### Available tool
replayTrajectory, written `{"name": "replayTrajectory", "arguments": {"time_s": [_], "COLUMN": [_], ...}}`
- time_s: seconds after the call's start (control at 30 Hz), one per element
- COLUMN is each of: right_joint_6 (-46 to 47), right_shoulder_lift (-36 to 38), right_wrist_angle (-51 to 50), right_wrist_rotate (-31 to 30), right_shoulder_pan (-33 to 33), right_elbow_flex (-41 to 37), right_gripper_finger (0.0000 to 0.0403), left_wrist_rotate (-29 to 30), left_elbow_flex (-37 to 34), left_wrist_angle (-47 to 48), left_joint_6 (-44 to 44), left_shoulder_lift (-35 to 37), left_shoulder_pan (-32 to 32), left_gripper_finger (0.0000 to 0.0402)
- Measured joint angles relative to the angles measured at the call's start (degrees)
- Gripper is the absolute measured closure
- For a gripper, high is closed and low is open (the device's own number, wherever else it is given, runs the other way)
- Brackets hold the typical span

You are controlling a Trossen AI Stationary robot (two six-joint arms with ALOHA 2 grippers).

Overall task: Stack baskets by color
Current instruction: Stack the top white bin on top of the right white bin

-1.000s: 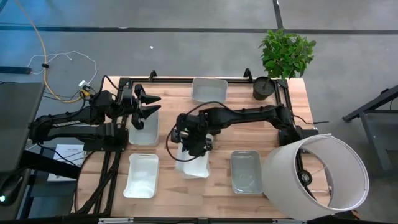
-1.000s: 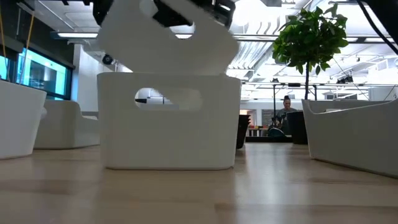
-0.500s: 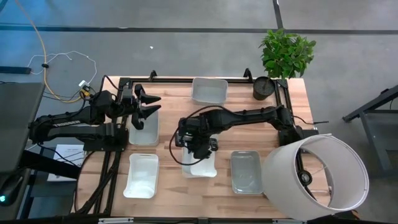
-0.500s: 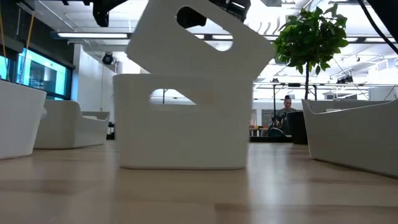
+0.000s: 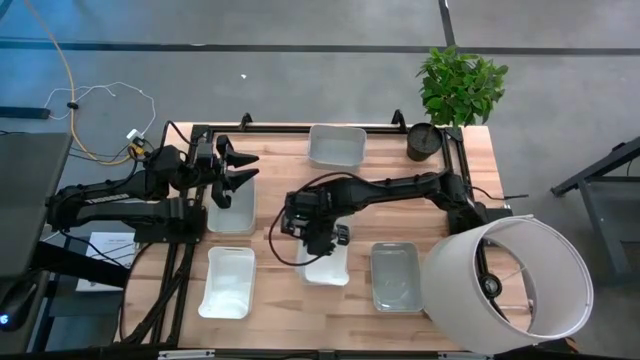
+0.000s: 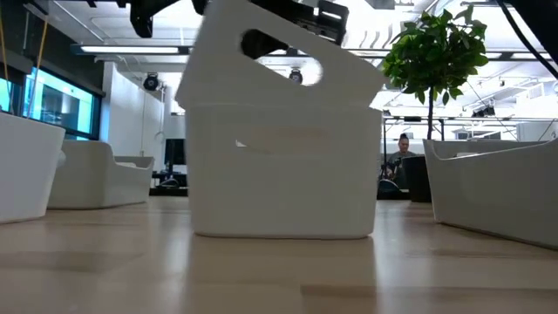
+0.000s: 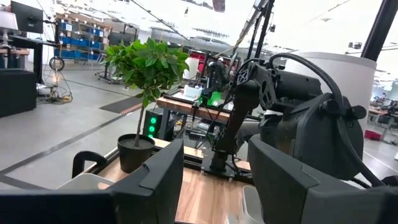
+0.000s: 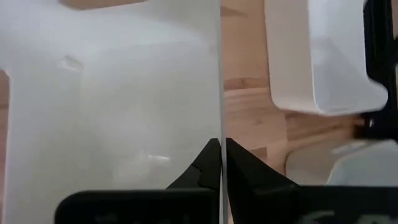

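Observation:
A white basket [image 6: 279, 83] hangs tilted over a second white basket [image 6: 283, 183] that stands upright on the table at mid-table [image 5: 328, 268]. My right gripper [image 5: 318, 238] is above the pair, shut on the tilted basket. My left gripper [image 5: 236, 170] waits open at the table's left, above another white basket [image 5: 232, 208], with nothing between its fingers [image 7: 149, 183]. More baskets stand on their bases: a white one [image 5: 228, 282] at the near left, a translucent grey one [image 5: 397, 277] at the near right, and a pale one [image 5: 336, 145] at the far edge. My right gripper pinches one thin upright wall of the tilted white basket at its rim [image 8: 221, 134], one finger on each face. The fingers [image 8: 208, 155] slant down from above. The basket is tilted, with its handle slot [image 6: 279, 54] uppermost and its lower part behind the rim of the standing basket.
A round black plant pot [image 5: 424, 142] with a green plant [image 5: 460, 85] stands at the far right corner. A big white lampshade [image 5: 510, 280] lies over the near right corner. Bare wood shows between the baskets and along the near edge [image 5: 300, 320].
My right gripper has gone toward the table's right edge, a little lower, and rolled. The held basket has tipped further and sunk lower against the standing basket. The standing basket has slid along the table toward the right.

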State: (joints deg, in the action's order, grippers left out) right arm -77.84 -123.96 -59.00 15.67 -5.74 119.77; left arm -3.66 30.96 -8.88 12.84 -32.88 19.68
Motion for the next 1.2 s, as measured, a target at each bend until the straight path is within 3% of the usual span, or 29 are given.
{"name": "replayTrajectory", "arguments": {"time_s": [0.27,0.6,0.87,1.0,1.2], "right_joint_6": [8.9,13.9,15.9,24.2,38.8], "right_shoulder_lift": [0.0,0.0,2.1,3.3,4.0], "right_wrist_angle": [2.2,2.3,2.4,0.0,-7.9], "right_wrist_rotate": [-3.7,-3.9,-14.0,-12.9,-1.7], "right_shoulder_pan": [0.0,0.0,0.4,2.4,6.4], "right_elbow_flex": [0.0,0.2,2.3,8.0,15.1], "right_gripper_finger": [0.0381,0.0260,0.0231,0.0231,0.0231], "left_wrist_rotate": [0.0,0.0,0.0,0.0,0.0], "left_elbow_flex": [0.0,0.0,0.0,0.0,0.0], "left_wrist_angle": [0.0,0.0,0.0,0.0,0.0], "left_joint_6": [0.0,0.0,0.0,0.0,0.0], "left_shoulder_lift": [0.0,0.0,0.0,0.0,0.0], "left_shoulder_pan": [0.0,0.0,0.0,0.0,0.1], "left_gripper_finger": [0.0234,0.0234,0.0234,0.0234,0.0234]}}
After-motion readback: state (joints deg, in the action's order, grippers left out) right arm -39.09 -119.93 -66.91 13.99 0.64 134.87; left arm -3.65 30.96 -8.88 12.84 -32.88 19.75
